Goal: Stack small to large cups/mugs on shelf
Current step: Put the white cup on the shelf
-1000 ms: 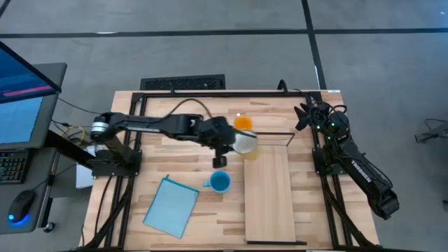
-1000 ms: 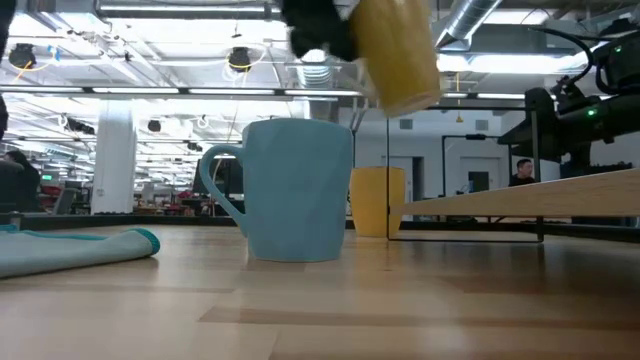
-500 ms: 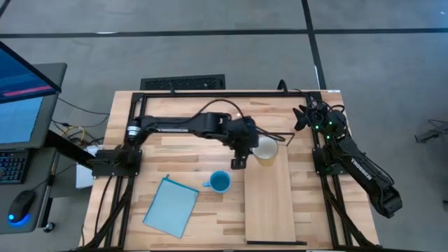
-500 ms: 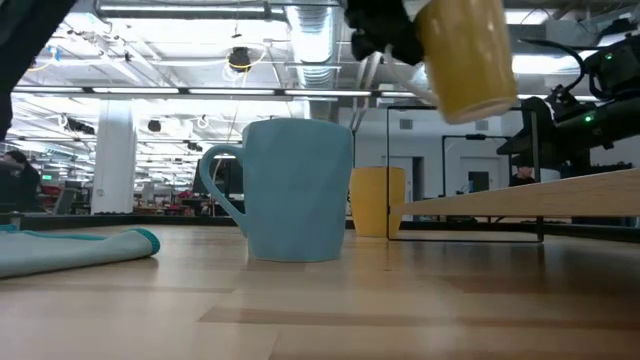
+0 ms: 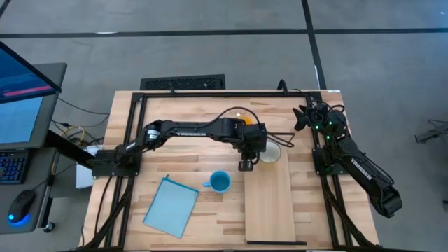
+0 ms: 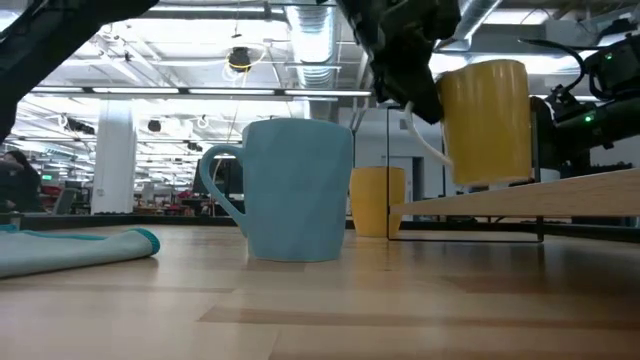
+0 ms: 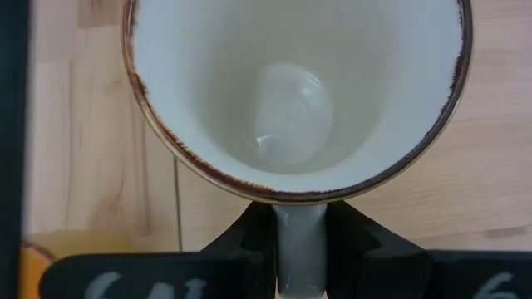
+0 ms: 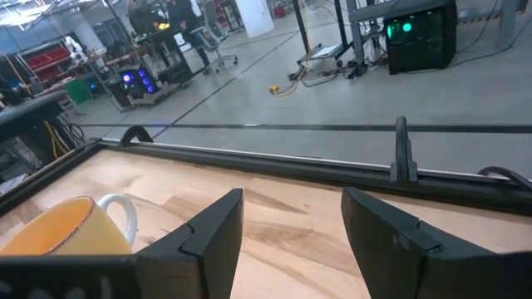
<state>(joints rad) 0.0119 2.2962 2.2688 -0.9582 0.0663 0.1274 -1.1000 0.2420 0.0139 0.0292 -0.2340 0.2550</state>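
Cream mug (image 5: pixel 269 152), one of three, clamped by its handle in left gripper (image 5: pixel 246 158) jaws over shelf (image 5: pixel 269 203); right jaws wide

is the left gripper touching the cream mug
Touching. The left wrist view shows the left gripper clamped on the cream mug's handle.

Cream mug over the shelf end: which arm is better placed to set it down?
Left. The left tool is shut on the cream mug by its handle, holding it upright right above the shelf. The right tool is open and empty at the table's far right edge.
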